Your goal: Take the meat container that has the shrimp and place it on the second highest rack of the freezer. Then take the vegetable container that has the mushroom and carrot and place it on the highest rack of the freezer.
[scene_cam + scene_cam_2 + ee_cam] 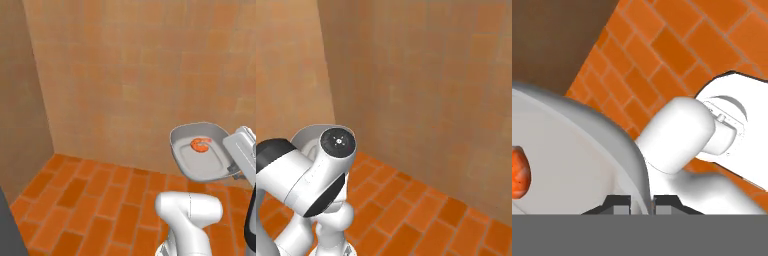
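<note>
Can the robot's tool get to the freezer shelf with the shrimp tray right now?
Probably not yet. The tool is shut on the tray's rim, shrimp inside, but ahead there's just tiled wall and brick floor.

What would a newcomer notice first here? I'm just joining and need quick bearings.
A grey meat container held up in the air over the orange brick floor, with a small curled shrimp inside. In the hand view, the gripper is shut on the container's rim.
</note>
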You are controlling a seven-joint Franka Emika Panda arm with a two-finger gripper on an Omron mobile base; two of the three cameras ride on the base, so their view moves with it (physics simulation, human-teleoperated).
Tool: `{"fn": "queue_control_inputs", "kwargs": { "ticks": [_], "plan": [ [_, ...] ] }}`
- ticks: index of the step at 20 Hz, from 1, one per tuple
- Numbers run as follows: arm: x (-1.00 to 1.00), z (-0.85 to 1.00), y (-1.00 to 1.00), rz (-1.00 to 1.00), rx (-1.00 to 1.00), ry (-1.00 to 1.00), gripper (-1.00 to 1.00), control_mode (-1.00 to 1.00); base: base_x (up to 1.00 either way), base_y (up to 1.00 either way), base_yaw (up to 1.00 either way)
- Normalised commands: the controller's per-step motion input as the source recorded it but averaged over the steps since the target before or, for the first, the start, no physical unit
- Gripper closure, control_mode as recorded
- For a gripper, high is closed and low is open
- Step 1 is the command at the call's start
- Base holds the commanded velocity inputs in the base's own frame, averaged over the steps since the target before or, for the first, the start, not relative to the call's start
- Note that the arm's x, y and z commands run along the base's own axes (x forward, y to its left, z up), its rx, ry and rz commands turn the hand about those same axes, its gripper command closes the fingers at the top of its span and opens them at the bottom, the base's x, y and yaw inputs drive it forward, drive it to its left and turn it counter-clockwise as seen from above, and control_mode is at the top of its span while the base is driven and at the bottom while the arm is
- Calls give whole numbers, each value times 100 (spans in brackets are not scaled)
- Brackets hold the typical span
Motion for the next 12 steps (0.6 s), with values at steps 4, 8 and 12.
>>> {"fn": "queue_control_inputs", "kwargs": {
  "ticks": [4, 8, 12],
  "plan": [
    [0, 0, 0, 0, 0, 0, 100, 100, -11, 18, 81],
    [0, 0, 0, 0, 0, 0, 100, 100, 10, 11, 71],
    [0, 0, 0, 0, 0, 0, 100, 100, 23, 0, 57]
  ]
}}
